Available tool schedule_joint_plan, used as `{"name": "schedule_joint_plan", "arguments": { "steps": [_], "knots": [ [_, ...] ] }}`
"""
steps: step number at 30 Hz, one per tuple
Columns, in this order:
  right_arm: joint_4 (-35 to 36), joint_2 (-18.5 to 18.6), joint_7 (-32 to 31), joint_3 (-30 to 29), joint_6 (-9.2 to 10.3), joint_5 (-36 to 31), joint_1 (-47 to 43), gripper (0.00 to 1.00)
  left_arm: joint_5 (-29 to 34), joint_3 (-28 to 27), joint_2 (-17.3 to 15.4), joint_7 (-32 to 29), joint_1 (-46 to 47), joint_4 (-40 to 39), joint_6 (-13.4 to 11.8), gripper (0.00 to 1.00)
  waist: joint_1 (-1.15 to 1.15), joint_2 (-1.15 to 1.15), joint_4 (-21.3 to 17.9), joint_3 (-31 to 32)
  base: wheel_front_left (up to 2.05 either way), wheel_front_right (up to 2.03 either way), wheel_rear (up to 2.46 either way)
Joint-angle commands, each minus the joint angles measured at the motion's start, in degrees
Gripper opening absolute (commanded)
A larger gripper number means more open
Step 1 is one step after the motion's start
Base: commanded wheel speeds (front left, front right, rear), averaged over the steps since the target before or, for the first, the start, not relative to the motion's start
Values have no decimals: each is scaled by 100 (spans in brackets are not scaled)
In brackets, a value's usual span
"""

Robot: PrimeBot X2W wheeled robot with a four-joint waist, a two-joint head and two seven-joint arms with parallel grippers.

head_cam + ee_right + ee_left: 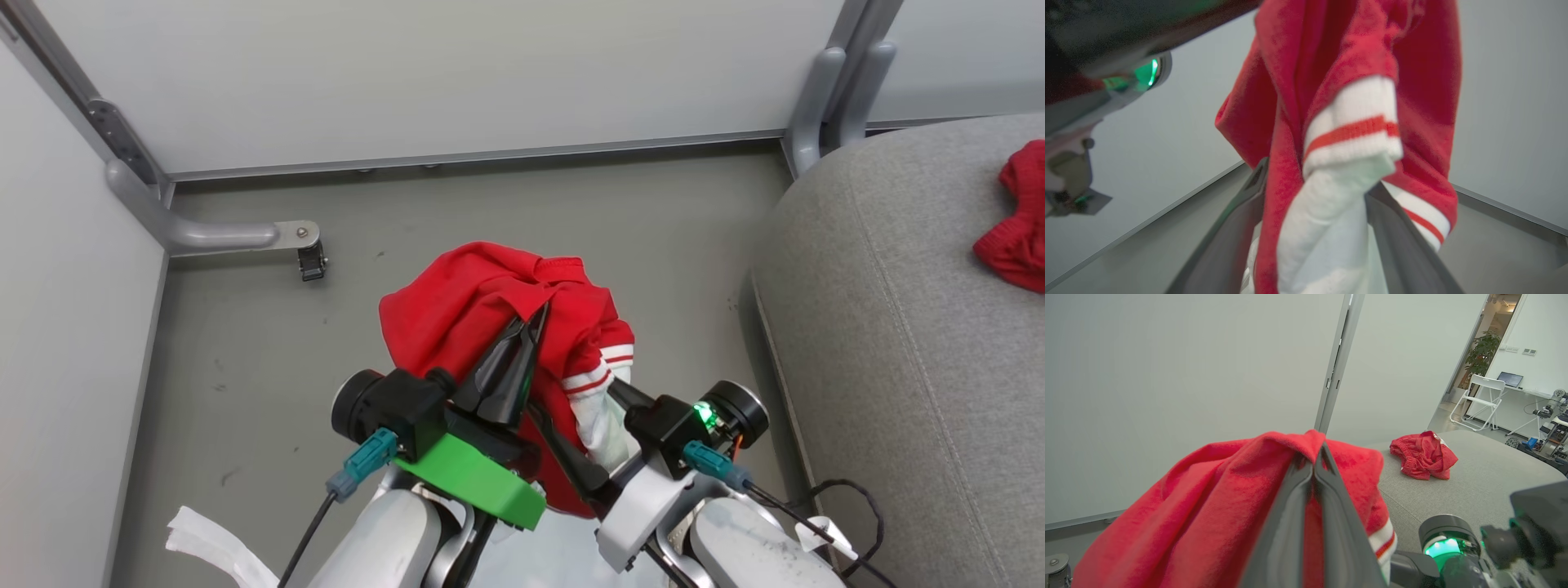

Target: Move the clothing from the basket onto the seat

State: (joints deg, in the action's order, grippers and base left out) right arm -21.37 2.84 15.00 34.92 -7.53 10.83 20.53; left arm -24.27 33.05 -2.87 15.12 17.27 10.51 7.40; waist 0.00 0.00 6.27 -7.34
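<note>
nearest the head camera, the left gripper [539,317], its wrist carrying a bright green plastic bracket [478,483], has its two long dark fingers pressed together on a fold of the bright red soft garment with a white panel and white-striped cuffs [457,314]. in the left wrist view the fingers meet at their tips, with red cloth pinched between them and draped down both sides.

just beside it is the right gripper [573,400], with a small green light [700,413] lit on its body. its fingers stand apart, and the garment's white part and a striped cuff [1351,134] hang between them. the fingertips are buried in cloth, so i cannot tell whether they press on it or merely sit around it.

the garment is held up, bunched over both grippers above the dull grey-green floor [245,367]. a crumpled white strip [204,541] lies at the lower left.

to the right of the held garment, not touching it, is the large grey fabric sofa cushion with a rounded corner and stitched seams [882,343]. on it, well apart, lies a second crumpled red garment [1019,216].

farther off, pale partition panels [424,73] in grey metal frames close off the floor, and one curved frame leg [204,235] ends in a small black foot. past the sofa cushion, the left wrist view shows a white folding chair [1480,401], a potted plant [1482,351] and an open laptop [1511,379].
</note>
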Motion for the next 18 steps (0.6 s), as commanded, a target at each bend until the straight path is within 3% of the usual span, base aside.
{"name": "schedule_joint_plan", "arguments": {
  "steps": [1,2,7,9,10,18],
  "knots": [
    [-86,23,25,87,8,93,40,40,-45,39,-6,4,85,-20,18,0,0,0,80,-16,0,0,0],
    [-102,22,25,113,8,153,62,0,-67,74,-6,4,76,-13,18,0,0,0,91,-16,0,0,0],
    [-111,25,26,110,8,308,68,0,-171,12,-6,4,-22,-1,16,0,0,0,16,-67,0,0,0],
    [-59,21,26,93,8,319,32,0,-170,-41,-6,4,-42,47,15,41,0,0,-87,-75,0,0,0],
    [-39,22,26,60,8,334,-1,0,-146,-54,-6,4,-37,49,16,100,0,0,-138,-77,0,0,0],
    [137,18,26,-5,8,380,-214,0,31,-286,-9,3,-116,217,16,100,0,0,-1019,-103,0,0,0]
  ]
}}
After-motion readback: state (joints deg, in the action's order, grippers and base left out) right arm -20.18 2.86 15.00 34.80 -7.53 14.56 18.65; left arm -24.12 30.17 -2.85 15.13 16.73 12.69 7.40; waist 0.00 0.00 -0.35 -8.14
